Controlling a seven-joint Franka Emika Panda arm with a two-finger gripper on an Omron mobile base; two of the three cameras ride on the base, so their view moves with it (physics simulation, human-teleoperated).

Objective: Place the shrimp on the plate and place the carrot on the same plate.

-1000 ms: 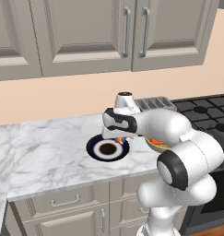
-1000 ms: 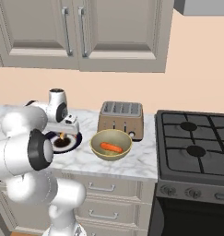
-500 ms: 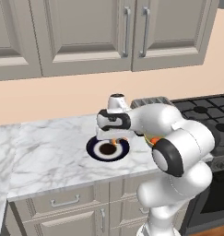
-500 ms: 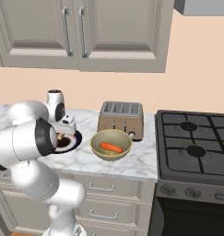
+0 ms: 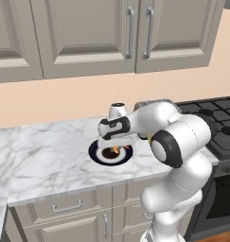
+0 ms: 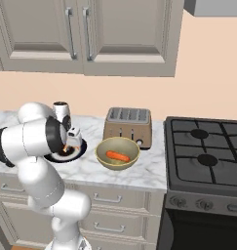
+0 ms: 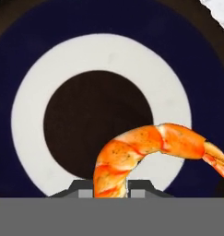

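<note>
Hand view gives you the clearest read: the gripper point(image 7: 110, 184) is clamped down on the thick end of the shrimp point(image 7: 150, 150), whose curved orange body arcs up and off to one side over the plate point(image 7: 21, 60). The jaws are closed tight on that piece, with nothing else between them. Under the shrimp you see the plate's dark centre, its pale ring and its navy rim, so you are already lined up over the middle of the target.

From the left base view, the gripper point(image 5: 111, 143) sits low over the plate point(image 5: 97, 154) on the marble counter point(image 5: 50, 156), and a bit of orange shows at the fingers. I cannot tell whether the shrimp is touching the plate or hanging just above it.

To finish this step well, you want to lower until the shrimp rests on the plate, then part the fingers only as far as needed so the light crescent does not flick away. Lift straight up afterwards; a sideways pull could drag it toward the rim.

The carrot point(image 6: 117, 156) lies in the yellowish-green bowl point(image 6: 105, 162) just beside the plate point(image 6: 79, 152), in front of the toaster point(image 6: 128, 127). It is not yet moved, so roughly half the job remains.
</note>
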